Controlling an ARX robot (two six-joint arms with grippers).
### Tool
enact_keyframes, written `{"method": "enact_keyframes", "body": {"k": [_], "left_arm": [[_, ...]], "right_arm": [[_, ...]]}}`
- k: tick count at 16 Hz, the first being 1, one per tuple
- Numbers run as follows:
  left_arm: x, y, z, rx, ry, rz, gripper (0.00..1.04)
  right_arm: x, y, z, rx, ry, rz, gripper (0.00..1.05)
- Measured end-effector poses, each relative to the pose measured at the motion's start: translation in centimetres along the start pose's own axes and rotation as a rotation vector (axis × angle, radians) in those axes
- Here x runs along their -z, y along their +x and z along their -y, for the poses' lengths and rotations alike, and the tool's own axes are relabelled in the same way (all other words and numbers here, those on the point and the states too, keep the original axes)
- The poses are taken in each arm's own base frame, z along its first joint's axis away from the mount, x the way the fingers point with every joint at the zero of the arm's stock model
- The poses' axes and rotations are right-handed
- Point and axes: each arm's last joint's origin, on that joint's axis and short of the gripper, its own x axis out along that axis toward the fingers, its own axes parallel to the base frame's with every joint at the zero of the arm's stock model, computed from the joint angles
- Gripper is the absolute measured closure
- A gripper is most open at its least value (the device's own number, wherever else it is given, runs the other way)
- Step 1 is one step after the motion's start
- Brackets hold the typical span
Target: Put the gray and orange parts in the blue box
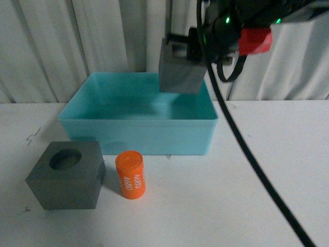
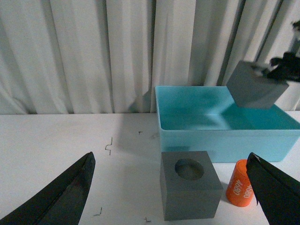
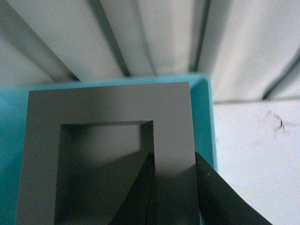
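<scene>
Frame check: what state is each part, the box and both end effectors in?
blue box: open, empty.
square-recess cube: held in the air over the blue box.
round-recess cube: on the table, recess up.
orange cylinder: upright on the table.
left end effector: open, holding nothing.
right end effector: shut on the square-recess cube.

We see a box (image 1: pixel 139 135) of smooth turquoise plastic with a faint sheen. The cube with the round hollow (image 1: pixel 67 177) and the cube with the square hollow (image 1: pixel 180 72) both look matt gray and a little grainy. The cylinder (image 1: pixel 130 175) has a matt orange skin with white print. The white surface (image 1: pixel 231 195) looks smooth, dull and scuffed in spots. The curtain (image 1: pixel 77 41) is soft pleated cloth.
</scene>
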Motion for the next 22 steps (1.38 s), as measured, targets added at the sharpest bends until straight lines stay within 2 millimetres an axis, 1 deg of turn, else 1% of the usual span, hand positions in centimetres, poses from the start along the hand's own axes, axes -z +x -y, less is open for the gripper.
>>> {"method": "enact_keyframes", "body": {"k": [1,2,3,4,6,7,8,10,11,12,13,14,15,16,17,20,21,22], "left_arm": [[0.0,0.0,0.0,0.0,0.0,0.0,0.07],[0.0,0.0,0.0,0.0,0.0,0.0,0.07],[0.0,0.0,0.0,0.0,0.0,0.0,0.07],[0.0,0.0,0.0,0.0,0.0,0.0,0.07],[0.0,0.0,0.0,0.0,0.0,0.0,0.07],[0.0,0.0,0.0,0.0,0.0,0.0,0.07],[0.0,0.0,0.0,0.0,0.0,0.0,0.07],[0.0,0.0,0.0,0.0,0.0,0.0,0.07],[0.0,0.0,0.0,0.0,0.0,0.0,0.07],[0.0,0.0,0.0,0.0,0.0,0.0,0.07],[0.0,0.0,0.0,0.0,0.0,0.0,0.07],[0.0,0.0,0.0,0.0,0.0,0.0,0.07],[0.0,0.0,0.0,0.0,0.0,0.0,0.07],[0.0,0.0,0.0,0.0,0.0,0.0,0.07],[0.0,0.0,0.0,0.0,0.0,0.0,0.07],[0.0,0.0,0.0,0.0,0.0,0.0,0.07],[0.0,0.0,0.0,0.0,0.0,0.0,0.07],[0.0,0.0,0.0,0.0,0.0,0.0,0.07]], "right_arm": [[2.2,1.6,0.4,0.029,0.011,-0.069,0.86],[3.6,2.6,0.4,0.045,0.012,-0.107,0.86],[4.2,3.4,0.4,0.055,0.015,-0.137,0.86],[4.1,3.9,-0.1,0.055,0.016,-0.129,0.86],[2.6,3.8,-1.1,0.051,0.015,-0.114,0.86],[2.3,3.7,-1.5,0.047,0.012,-0.108,0.86],[2.3,3.7,-1.8,0.047,0.011,-0.115,0.86],[3.1,4.1,-1.6,0.063,0.014,-0.141,0.65],[3.3,4.3,-1.6,0.068,0.013,-0.146,0.62],[3.4,4.2,-1.5,0.08,0.011,-0.156,0.52],[3.3,4.3,-1.3,0.085,0.013,-0.145,0.39],[3.2,4.2,-1.0,0.09,0.019,-0.117,0.28],[3.1,3.7,-0.6,0.097,0.027,-0.1,0.17],[2.5,2.3,0.5,0.105,0.041,-0.053,0.05],[2.0,1.6,0.8,0.105,0.047,-0.034,0.04],[0.6,-0.5,1.7,0.104,0.061,0.031,0.07],[0.0,-1.5,2.1,0.104,0.066,0.06,0.08],[-0.3,-2.0,2.3,0.105,0.07,0.075,0.07]]}}
